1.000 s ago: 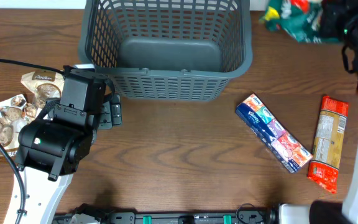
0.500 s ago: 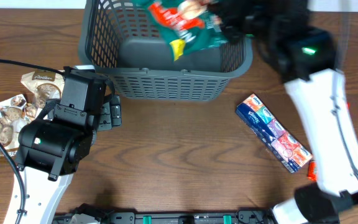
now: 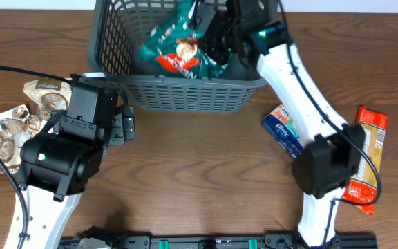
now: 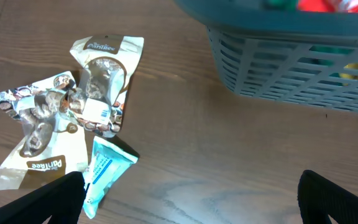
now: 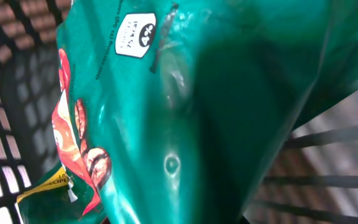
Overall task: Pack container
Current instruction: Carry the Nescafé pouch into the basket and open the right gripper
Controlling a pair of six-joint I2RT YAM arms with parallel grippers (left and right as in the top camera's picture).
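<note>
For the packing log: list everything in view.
basket: 1, dark grey, far centre of table
green bag: 1, green and red, inside basket
pouches: 2, brown and white, left side of table
sachet: 1, light blue, against the pouches
tissue pack: 1, blue, right of centre, partly under right arm
red packet: 1, red and orange, far right
table: 1, brown wood
left gripper: 1, black, open, near basket's left front corner
right gripper: 1, black, in basket, seemingly shut on green bag
</note>
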